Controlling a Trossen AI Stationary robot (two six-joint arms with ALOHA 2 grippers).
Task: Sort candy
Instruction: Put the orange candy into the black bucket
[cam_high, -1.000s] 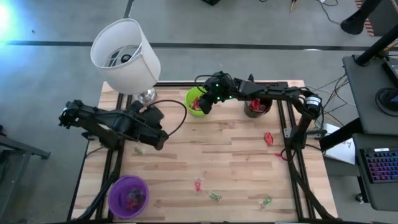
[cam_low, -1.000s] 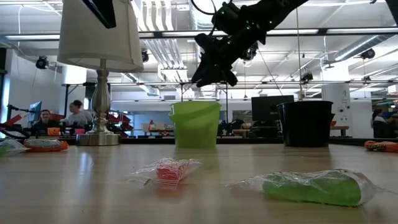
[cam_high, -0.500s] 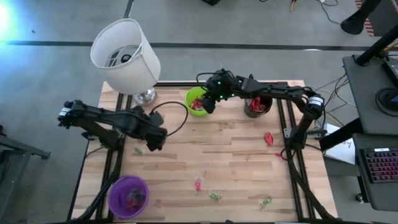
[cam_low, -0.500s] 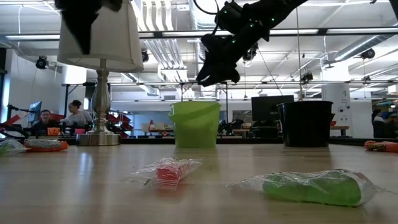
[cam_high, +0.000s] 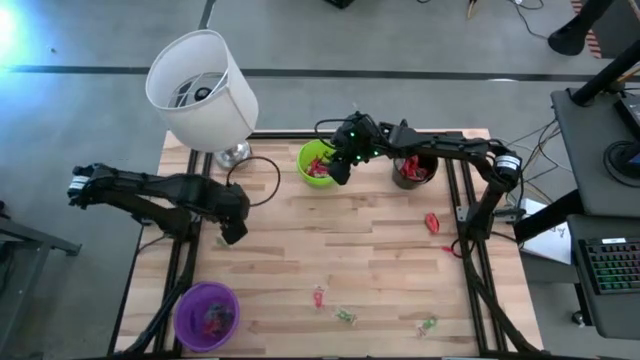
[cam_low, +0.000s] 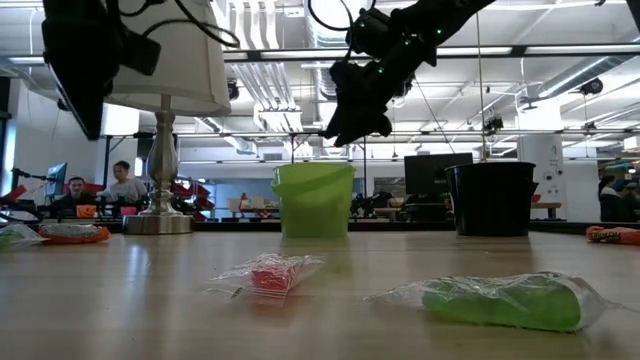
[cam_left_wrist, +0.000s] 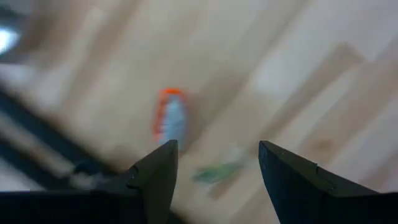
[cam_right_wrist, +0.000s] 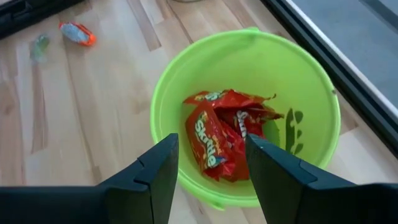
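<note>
High view: the table (cam_high: 330, 250) fills the middle of the frame, with a white lamp (cam_high: 200, 88) at its upper left corner. The left gripper (cam_high: 232, 228) sits over the left edge of the table, just above a small sweet. The right gripper (cam_high: 340, 172) hangs at the right rim of the green cup (cam_high: 317, 164) in the upper middle, which holds red packets. A black cup (cam_high: 412, 171) stands to its right, and a purple cup (cam_high: 207, 313) with sweets inside is at the lower left. Loose sweets lie on the wood: a red packet (cam_high: 432, 221) at right, and a red-centred one (cam_high: 319, 296), a green one (cam_high: 345, 316) and another green one (cam_high: 429, 324) along the lower middle.

Low view: a clear-wrapped red sweet (cam_low: 272, 273) and a green sweet (cam_low: 500, 300) lie in the foreground. The green cup (cam_low: 314, 199) stands centre, the black cup (cam_low: 491, 197) to its right. The right gripper (cam_low: 355, 120) hovers above the green cup; the left arm is a dark shape at upper left.

Left wrist view: the picture is blurred. The fingers (cam_left_wrist: 158, 177) stand apart with nothing between them, above an orange sweet (cam_left_wrist: 170, 121) and a small green one (cam_left_wrist: 217, 171) on the wood.

Right wrist view: the fingers (cam_right_wrist: 152, 174) are spread and empty over the green cup (cam_right_wrist: 180, 81), where red packets (cam_right_wrist: 224, 130) lie piled. An orange sweet (cam_right_wrist: 76, 33) and a green one (cam_right_wrist: 39, 46) lie at the upper left.
</note>
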